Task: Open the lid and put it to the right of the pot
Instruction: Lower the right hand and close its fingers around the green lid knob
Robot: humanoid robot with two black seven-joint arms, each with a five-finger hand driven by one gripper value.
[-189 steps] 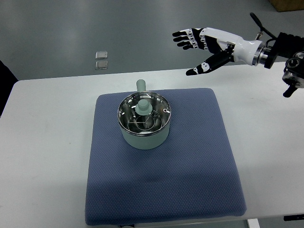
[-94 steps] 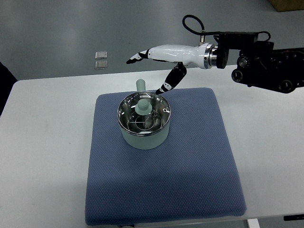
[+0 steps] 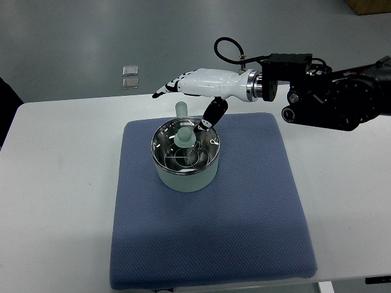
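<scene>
The lid is on the pot and the robot's right hand is just above it.

The glass lid (image 3: pixel 185 145) sits flat on top of the light green pot (image 3: pixel 184 174), and its round green knob (image 3: pixel 184 137) sticks up in the middle. The pot stands on a blue mat (image 3: pixel 244 220), a bit toward the far left part of it, and the pot's short handle (image 3: pixel 181 110) points away to the far side. The right hand (image 3: pixel 194 91) reaches in from the right, above the far edge of the pot. Its fingers (image 3: pixel 166 88) are stretched out and spread, and they hold nothing. The thumb (image 3: pixel 208 117) points down close to the lid's rim, near the knob. The mat lies on a white table (image 3: pixel 55 183). Two little clear squares (image 3: pixel 129 77) lie on the gray floor past the table.
</scene>
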